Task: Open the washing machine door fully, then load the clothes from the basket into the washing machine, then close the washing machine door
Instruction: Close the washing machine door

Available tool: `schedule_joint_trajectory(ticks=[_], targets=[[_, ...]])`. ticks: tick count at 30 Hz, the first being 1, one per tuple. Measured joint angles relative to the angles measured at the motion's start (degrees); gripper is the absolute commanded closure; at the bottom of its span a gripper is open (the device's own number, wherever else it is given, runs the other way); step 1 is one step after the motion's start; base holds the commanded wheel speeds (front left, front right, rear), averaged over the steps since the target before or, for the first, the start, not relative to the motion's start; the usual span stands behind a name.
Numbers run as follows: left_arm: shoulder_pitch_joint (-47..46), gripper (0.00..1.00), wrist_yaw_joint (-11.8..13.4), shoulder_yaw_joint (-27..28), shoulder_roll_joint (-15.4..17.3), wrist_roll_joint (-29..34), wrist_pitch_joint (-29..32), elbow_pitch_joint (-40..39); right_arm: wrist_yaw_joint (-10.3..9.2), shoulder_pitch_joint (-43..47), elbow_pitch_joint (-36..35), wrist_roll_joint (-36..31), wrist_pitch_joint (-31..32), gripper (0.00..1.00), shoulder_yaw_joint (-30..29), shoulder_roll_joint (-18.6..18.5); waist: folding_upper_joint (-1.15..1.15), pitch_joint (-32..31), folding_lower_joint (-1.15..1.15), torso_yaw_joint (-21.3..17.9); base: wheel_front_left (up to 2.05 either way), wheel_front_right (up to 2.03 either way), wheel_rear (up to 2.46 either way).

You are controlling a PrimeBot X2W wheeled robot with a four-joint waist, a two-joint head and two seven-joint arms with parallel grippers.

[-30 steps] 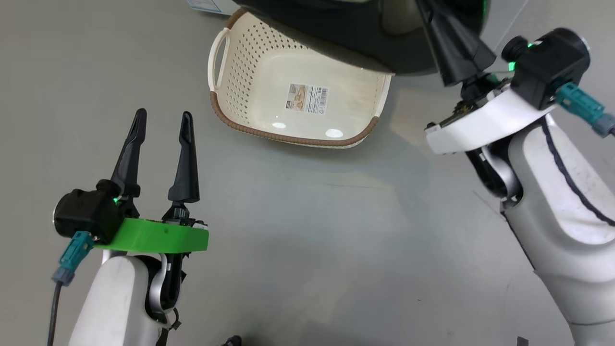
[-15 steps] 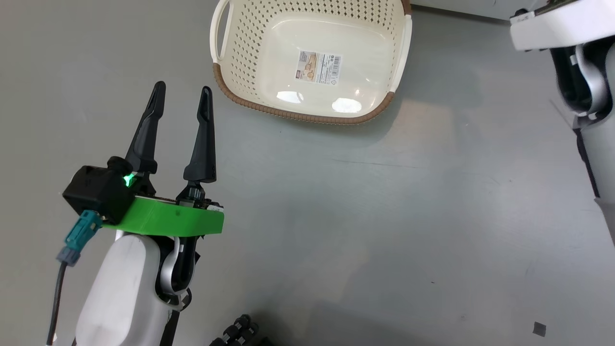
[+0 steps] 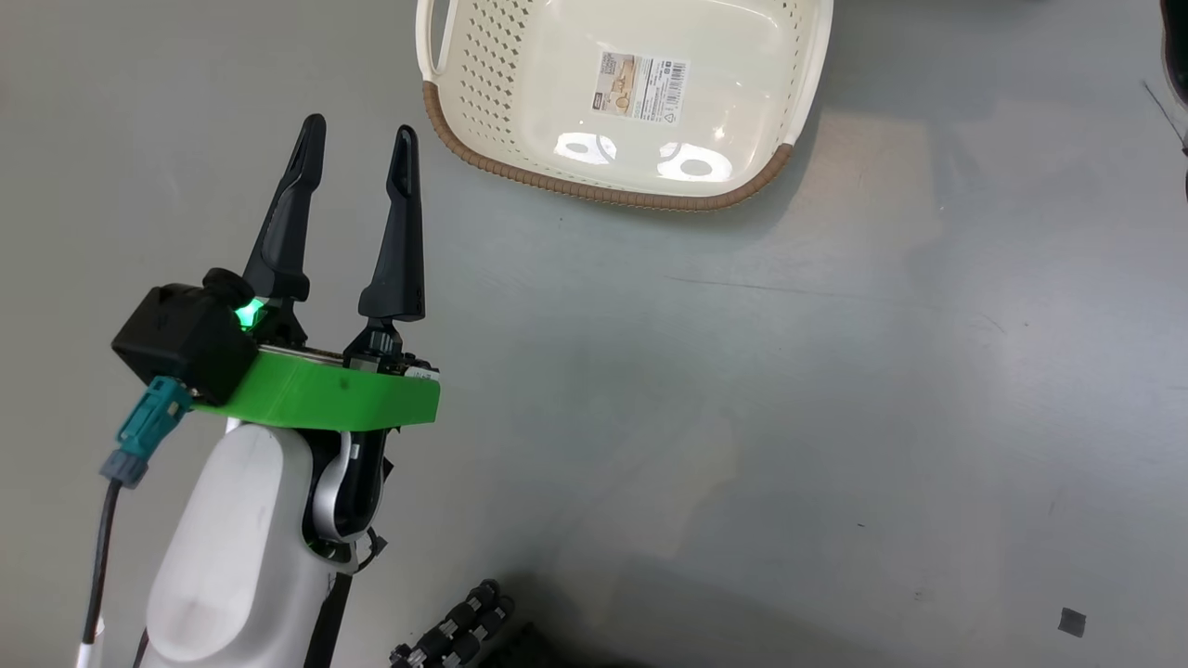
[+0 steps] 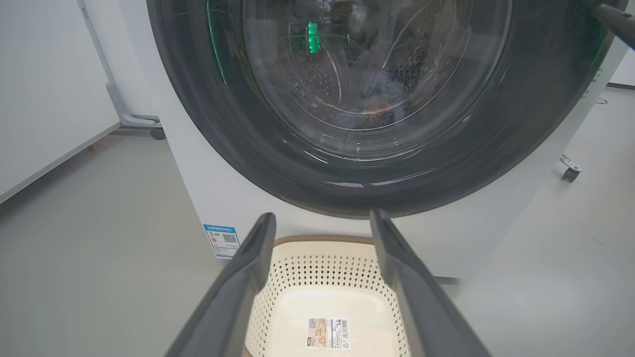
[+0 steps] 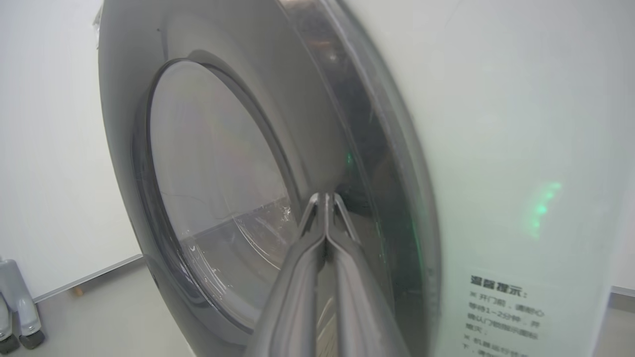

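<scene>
Holding the left gripper (image 3: pixel 360 130) over the grey floor (image 3: pixel 742 417) at near left, fingers (image 3: pixel 288 223) standing well apart with nothing between them, pointing far and leaning slightly right. Aiming, in the left wrist view, over the basket toward the machine's lower front.

Sitting upright just beyond and right of that gripper: the basket (image 3: pixel 594 190), mouth facing up, long axis running left to right, brown rim on the near side, a handle (image 3: pixel 429 56) at its left end. Showing a sticker (image 3: pixel 643 76) on its cream bottom.

Standing just beyond the basket: the machine (image 4: pixel 238 208), white, front facing near, wearing a blue label (image 4: pixel 222 240) at its lower left corner. Lying flat against that front, as far as the left wrist view shows: the round door (image 4: pixel 198 124), glass facing near. Showing through the glass, low in the drum: the clothes (image 4: pixel 377 96), pale blue with an orange-brown patch.

Holding the right gripper (image 5: pixel 325 196) up at the door, fingers pressed together with nothing between them, tips pointing at the dark rim just beside the machine's white front. Touching the rim or not: impossible to tell. Passing a printed notice (image 5: pixel 501 307) on the white panel, right of the fingers in the right wrist view.
</scene>
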Motion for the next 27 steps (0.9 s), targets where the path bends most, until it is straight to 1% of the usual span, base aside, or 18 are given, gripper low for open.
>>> schedule_joint_trajectory(ticks=[5,10,13,21,27], targets=[[-0.31,0.00,0.00,-0.24,-0.01,-0.04,0.00,0.27,0.78,-1.13,1.40,-0.26,-0.51,1.00,0.52,0.13,0.00,0.45,0.00,0.18,0.00,0.00,0.00],[-1.05,0.00,0.00,0.22,-0.04,-0.04,0.00,1.21,0.85,-1.51,3.58,-0.34,-1.12,1.00,1.41,0.57,0.00,0.22,0.00,-0.09,0.00,0.00,0.00],[-1.07,0.00,0.00,0.40,-0.05,-0.04,0.00,1.41,1.25,-1.33,5.04,-0.30,-1.27,1.00,1.79,0.59,0.00,-0.32,0.00,-0.36,0.00,0.00,0.00],[-1.06,0.00,0.00,1.40,-0.07,0.85,-0.07,2.20,1.25,2.99,7.65,1.13,-1.88,1.00,1.82,0.86,0.00,-2.59,0.00,-1.31,0.00,0.00,0.00],[-0.86,0.00,0.00,2.94,-0.07,2.23,-0.10,3.30,1.34,7.41,8.29,3.05,-2.31,1.00,1.74,2.50,0.00,-5.21,-0.01,-2.43,0.00,0.00,0.00]])
